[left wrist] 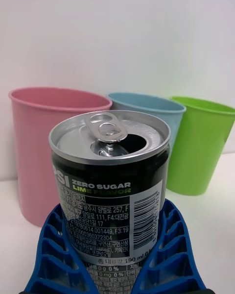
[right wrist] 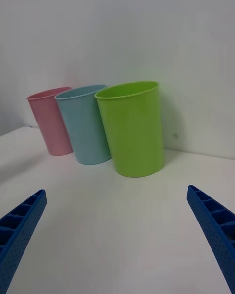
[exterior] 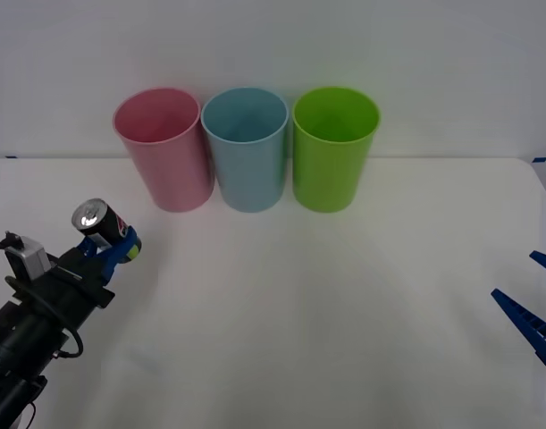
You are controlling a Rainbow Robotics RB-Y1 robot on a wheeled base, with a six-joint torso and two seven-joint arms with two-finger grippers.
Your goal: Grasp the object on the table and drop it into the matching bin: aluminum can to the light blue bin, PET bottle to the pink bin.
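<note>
the aluminum can [exterior: 101,223] is up off the table [exterior: 308,304], clamped in the left gripper [exterior: 112,250], in front of the pink bin [exterior: 162,147] and a little to its left. from the left wrist camera the can [left wrist: 111,186] sits upright between the blue ribbed fingers [left wrist: 54,255], which press against both of its sides low down, so the silver top with the pull tab and the opened mouth stands clear above them. the label reads zero sugar, with lime lettering under it and a barcode down one side.

past the can in that same view, the pink bin [left wrist: 39,142] stands nearest, then the light blue bin [left wrist: 161,115] beside it, then a lime green bin [left wrist: 200,142]. in the front view the three cups stand upright in a row at the back of the table, pink, light blue [exterior: 246,147], green [exterior: 333,147], each just beside the next.

the right gripper [exterior: 533,308] hangs well away from the pink bin, over at the table's right edge, with its fingers [right wrist: 19,228] spread wide and holding nothing.
</note>
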